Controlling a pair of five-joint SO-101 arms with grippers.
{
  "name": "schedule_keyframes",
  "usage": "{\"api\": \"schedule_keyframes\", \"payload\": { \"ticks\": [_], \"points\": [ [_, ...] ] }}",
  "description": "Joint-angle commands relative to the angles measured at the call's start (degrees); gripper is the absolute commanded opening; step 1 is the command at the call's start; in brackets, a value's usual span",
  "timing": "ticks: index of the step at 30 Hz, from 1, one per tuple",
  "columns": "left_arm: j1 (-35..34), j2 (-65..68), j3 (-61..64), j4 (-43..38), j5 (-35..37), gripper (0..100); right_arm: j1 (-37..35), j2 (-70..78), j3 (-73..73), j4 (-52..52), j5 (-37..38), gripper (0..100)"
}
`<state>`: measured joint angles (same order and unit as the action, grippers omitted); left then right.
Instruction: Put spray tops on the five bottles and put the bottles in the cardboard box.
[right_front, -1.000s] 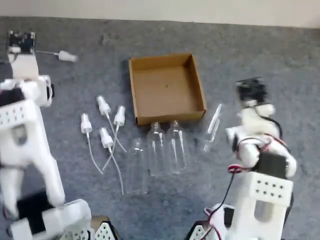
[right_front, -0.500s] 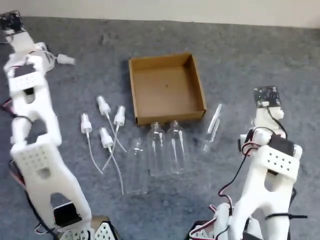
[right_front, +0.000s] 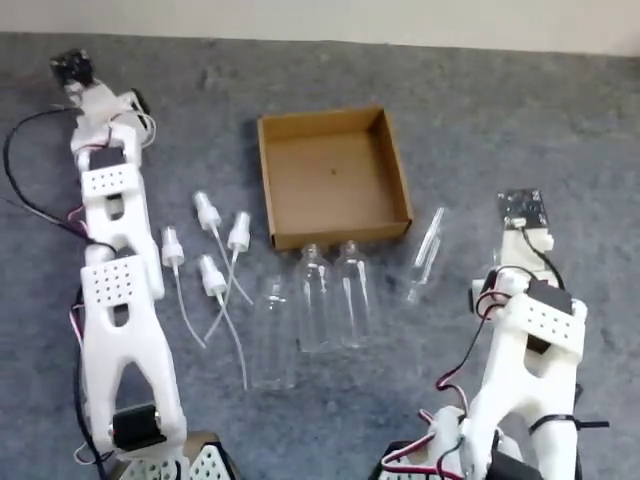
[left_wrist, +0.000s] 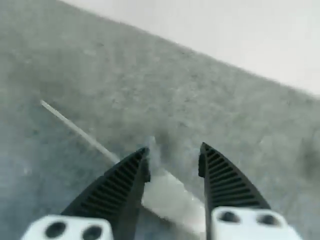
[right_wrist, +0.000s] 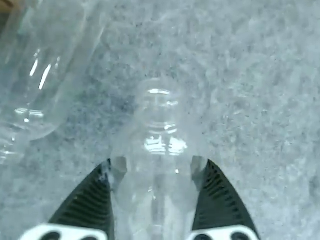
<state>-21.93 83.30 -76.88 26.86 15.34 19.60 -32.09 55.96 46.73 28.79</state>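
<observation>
In the left wrist view my left gripper (left_wrist: 172, 150) is open, its jaws on either side of a white spray top (left_wrist: 167, 192) lying on the carpet, its thin tube (left_wrist: 75, 127) pointing away. In the high view that arm (right_front: 110, 190) stretches to the far left corner. My right gripper (right_wrist: 154, 167) is closed on a clear bottle (right_wrist: 160, 130) lying with its neck pointing away; a second bottle (right_wrist: 45, 75) lies beside it. Three clear bottles (right_front: 312, 295) lie in front of the cardboard box (right_front: 268, 180). Another bottle (right_front: 427, 245) lies tilted at the box's right corner.
Several loose spray tops (right_front: 211, 272) with long tubes lie on the grey carpet left of the bottles. The right arm (right_front: 525, 320) rises from the near right edge. A pale wall runs along the far edge of the carpet.
The left arm has shifted a little to the right in the far left corner, over the lone spray top. The right arm has drawn back slightly over the bottle at the right.
</observation>
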Motion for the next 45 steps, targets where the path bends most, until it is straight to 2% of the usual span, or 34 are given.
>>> {"api": "schedule_keyframes", "payload": {
  "ticks": [1,5,11,19,21,25,29,35,37,40,45],
  "points": [
    [1.8,1.5,-5.1,0.2,-1.4,14,0.4,-0.3,-0.3,-1.2,0.7,0.5],
    [1.7,2.3,-5.1,2.0,-1.4,14,0.2,-0.3,-0.3,-1.2,0.7,0.5],
    [1.2,1.3,-5.6,14.7,-1.4,14,0.2,-0.3,-0.3,-1.2,0.7,0.5],
    [-1.2,-8.5,-5.6,45.3,-1.7,14,0.2,-0.3,-0.3,-1.1,0.7,0.5],
    [-2.1,-11.4,-5.6,52.7,-5.4,14,0.2,-0.3,-0.3,-1.1,0.7,0.5],
    [-2.8,-16.1,-5.6,64.0,-17.3,14,0.2,-0.3,-0.3,-1.1,0.7,0.5],
    [-2.4,-18.9,-5.6,72.7,-23.6,14,0.2,-0.3,-0.3,-1.1,0.7,0.5],
    [-3.5,-22.9,-5.0,74.4,-29.2,14,0.3,-0.3,-0.3,-1.1,0.8,0.5],
    [-3.1,-25.9,-2.7,74.5,-31.0,14,0.3,-0.1,-0.3,-1.0,3.2,0.5],
    [-0.8,-34.2,7.1,74.5,-34.1,14,0.3,0.1,-0.3,-0.5,4.5,0.5],
    [6.9,-47.6,25.3,73.7,-42.6,14,0.4,-0.3,-0.3,0.6,4.6,0.5]
  ]
}}
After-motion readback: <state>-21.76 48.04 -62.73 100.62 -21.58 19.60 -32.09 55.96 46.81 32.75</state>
